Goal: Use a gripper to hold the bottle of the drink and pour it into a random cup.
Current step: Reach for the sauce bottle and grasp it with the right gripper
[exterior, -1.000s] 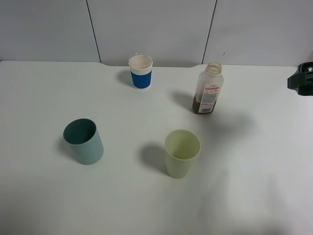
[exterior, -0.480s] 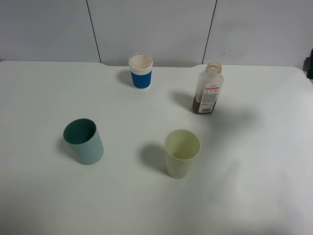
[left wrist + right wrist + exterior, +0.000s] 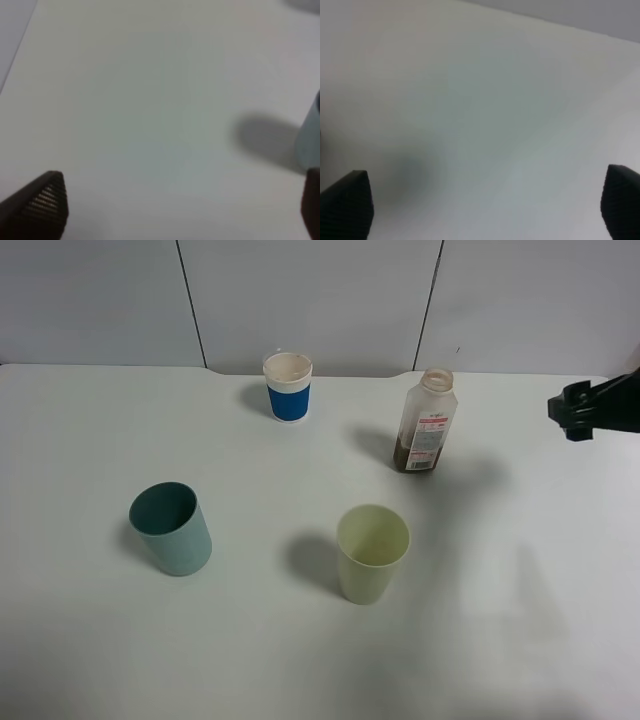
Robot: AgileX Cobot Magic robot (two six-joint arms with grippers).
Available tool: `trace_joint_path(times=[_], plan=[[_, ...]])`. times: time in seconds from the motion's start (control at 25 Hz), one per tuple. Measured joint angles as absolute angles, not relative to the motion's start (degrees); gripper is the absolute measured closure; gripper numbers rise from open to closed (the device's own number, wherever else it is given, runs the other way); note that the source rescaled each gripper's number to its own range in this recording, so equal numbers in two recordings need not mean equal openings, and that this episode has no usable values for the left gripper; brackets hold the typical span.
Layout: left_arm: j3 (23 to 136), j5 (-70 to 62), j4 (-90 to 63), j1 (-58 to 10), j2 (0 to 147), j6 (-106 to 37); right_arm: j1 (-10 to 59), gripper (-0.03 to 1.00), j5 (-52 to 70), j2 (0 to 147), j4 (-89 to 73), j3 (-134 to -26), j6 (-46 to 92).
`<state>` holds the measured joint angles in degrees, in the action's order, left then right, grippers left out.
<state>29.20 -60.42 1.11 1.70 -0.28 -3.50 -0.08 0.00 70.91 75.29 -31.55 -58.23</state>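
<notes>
The bottle (image 3: 427, 422) stands upright and uncapped at the back right of the table, with the dark drink (image 3: 414, 459) low inside it. The teal cup (image 3: 170, 530) stands at the front left. A pale sliver of that cup (image 3: 313, 135) shows at the edge of the left wrist view. My right gripper (image 3: 568, 418) reaches in from the right edge, well apart from the bottle. In the right wrist view the right gripper (image 3: 485, 202) is open over bare table. My left gripper (image 3: 180, 210) is open too, holding nothing, and is outside the high view.
A pale yellow-green tumbler (image 3: 372, 553) stands front centre, between the teal cup and the bottle. A blue-banded white paper cup (image 3: 288, 387) stands at the back centre. The white table (image 3: 300, 470) meets a grey panelled wall behind.
My right gripper slid almost out of the high view at the right edge, then came back in further left, towards the bottle. The bottle and cups have not moved.
</notes>
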Motion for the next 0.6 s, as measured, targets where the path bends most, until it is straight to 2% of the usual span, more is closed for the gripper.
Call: trace_joint_path(times=[0.24,0.6], plan=[[29.2,-60.4,1.1,1.7,-0.3,-3.5,-0.1,0.2,-4.8,73.9,75.4,-31.5,-49.1],[29.2,-60.4,1.1,1.7,-0.3,-3.5,-3.7,0.22,-20.1,79.0,84.3,-31.7,-48.3]])
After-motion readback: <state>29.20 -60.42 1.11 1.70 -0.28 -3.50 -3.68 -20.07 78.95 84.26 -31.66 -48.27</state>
